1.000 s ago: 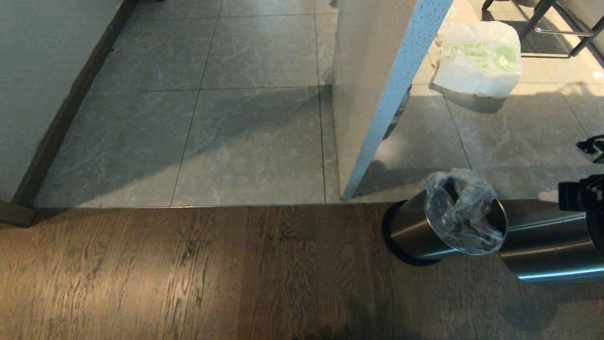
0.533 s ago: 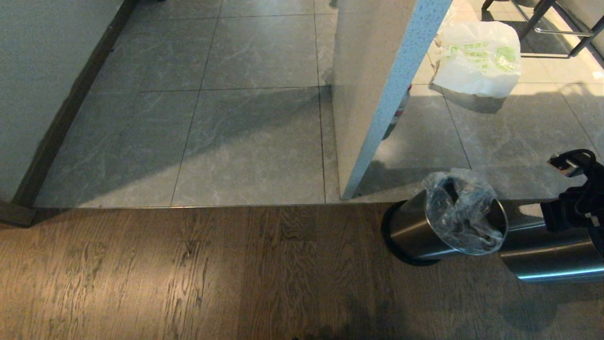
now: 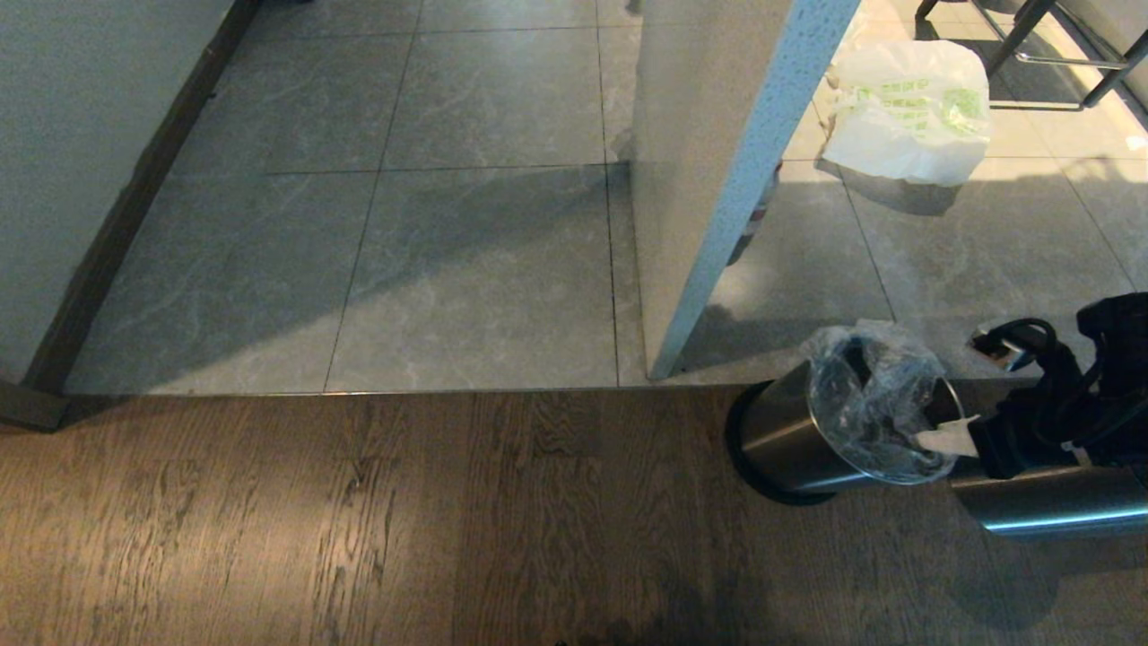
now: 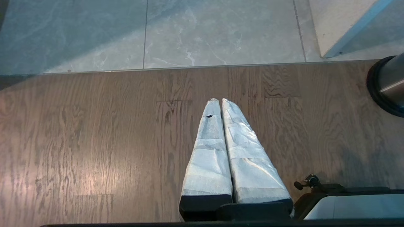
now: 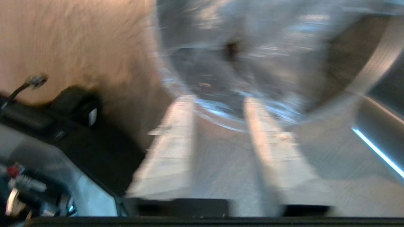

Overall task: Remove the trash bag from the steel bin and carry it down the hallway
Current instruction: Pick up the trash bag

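Marble-look tiles of the hallway (image 3: 475, 260) meet wood flooring (image 3: 359, 520), where the steel bin (image 3: 789, 444) stands, the trash bag (image 3: 870, 404) inside. Right gripper (image 3: 937, 440), fingers apart, seemingly reaches its rim; left gripper (image 4: 217, 104) hangs closed, empty.

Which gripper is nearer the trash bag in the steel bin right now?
Right. The right gripper, fingers apart, is at the rim of the steel bin, right beside the trash bag. The left gripper is shut over the wood floor, well away from the bin.
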`<state>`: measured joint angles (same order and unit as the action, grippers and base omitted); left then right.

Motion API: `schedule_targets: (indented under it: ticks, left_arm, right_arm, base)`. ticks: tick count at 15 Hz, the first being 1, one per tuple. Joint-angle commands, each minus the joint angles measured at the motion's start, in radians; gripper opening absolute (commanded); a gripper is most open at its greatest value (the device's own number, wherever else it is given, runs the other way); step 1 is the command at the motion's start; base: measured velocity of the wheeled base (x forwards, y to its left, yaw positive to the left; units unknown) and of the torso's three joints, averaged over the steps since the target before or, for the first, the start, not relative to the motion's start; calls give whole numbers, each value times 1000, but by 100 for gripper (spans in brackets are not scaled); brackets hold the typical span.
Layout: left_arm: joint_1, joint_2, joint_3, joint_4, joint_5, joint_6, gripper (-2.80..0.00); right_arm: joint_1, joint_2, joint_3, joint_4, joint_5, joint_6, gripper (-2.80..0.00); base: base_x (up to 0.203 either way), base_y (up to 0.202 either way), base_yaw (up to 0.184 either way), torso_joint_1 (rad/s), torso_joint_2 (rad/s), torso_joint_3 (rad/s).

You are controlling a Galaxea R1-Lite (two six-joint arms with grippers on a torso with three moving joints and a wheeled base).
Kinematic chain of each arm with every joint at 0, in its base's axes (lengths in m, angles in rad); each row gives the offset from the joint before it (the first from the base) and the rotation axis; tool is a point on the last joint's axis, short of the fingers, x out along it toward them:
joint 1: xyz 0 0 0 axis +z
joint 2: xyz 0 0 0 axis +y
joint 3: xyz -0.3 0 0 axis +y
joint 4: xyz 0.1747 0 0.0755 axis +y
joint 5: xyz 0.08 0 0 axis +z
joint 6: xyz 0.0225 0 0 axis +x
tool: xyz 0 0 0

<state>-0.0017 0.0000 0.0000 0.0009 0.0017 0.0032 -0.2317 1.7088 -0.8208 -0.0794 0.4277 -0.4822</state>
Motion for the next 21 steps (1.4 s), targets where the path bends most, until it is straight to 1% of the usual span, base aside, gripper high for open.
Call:
schedule_targets:
  ticks: [1, 3, 5, 7, 8, 13, 20, 21]
  left_arm:
    - [0, 0, 0, 1, 0, 0, -280]
    - [0, 0, 0, -1, 0, 0, -280]
    - [0, 0, 0, 1, 0, 0, -280]
    - [0, 0, 0, 1, 0, 0, -280]
    - [0, 0, 0, 1, 0, 0, -280]
    - [0, 0, 0, 1, 0, 0, -280]
    - [0, 0, 0, 1, 0, 0, -280]
    - [0, 0, 0, 1, 0, 0, -280]
  right_arm:
    - [22, 36, 3, -3, 3, -20, 0]
    - [22, 33, 5, -3, 4, -67, 0]
    - [-7, 12, 2, -2, 3, -126, 0]
    - [-36, -2, 20, -3, 7, -212, 0]
    - [-40, -1, 28, -3, 8, -230, 0]
    - [-37, 50, 43, -22, 9, -217, 0]
    - [-17, 152, 5, -72, 6, -216, 0]
    - [-17, 160, 5, -73, 6, -206, 0]
  base:
    - [0, 0, 0, 0, 0, 0]
    - [0, 0, 0, 0, 0, 0]
    - [0, 0, 0, 0, 0, 0]
    - [0, 0, 0, 0, 0, 0]
    - [0, 0, 0, 0, 0, 0]
    - [0, 0, 0, 0, 0, 0]
    - [0, 0, 0, 0, 0, 0]
    - [0, 0, 0, 0, 0, 0]
